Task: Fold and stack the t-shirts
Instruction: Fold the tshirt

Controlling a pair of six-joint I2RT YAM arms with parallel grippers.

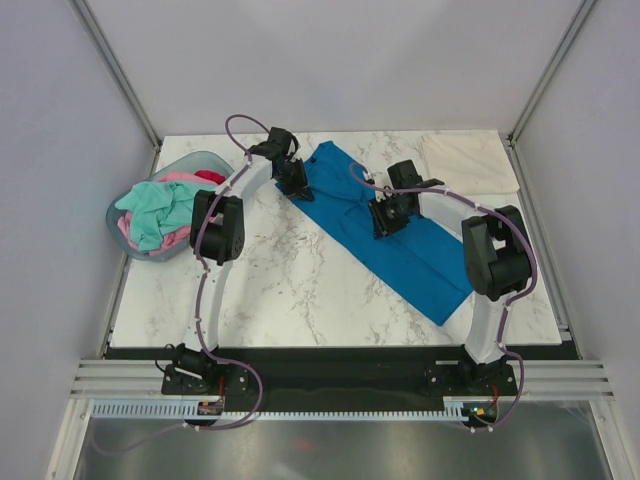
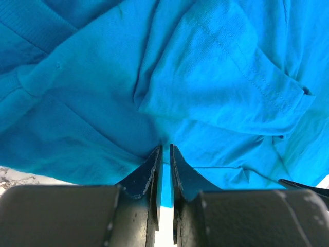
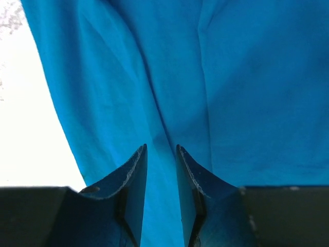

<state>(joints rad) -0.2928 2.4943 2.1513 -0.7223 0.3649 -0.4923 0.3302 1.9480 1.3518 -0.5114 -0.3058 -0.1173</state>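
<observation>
A bright blue cloth t-shirt is laid diagonally across the white marbled desk, the left gripper at its far end, the right gripper at its middle. A folded cream t-shirt is noted far right, a pale blue-grey oval plastic basket at left.

Soft matt cloth t-shirt (stitched hems), polished marble-look table.

Bright, even light; table blows out white beside my right pincer, soft shadows in blue t-shirt folds.
</observation>
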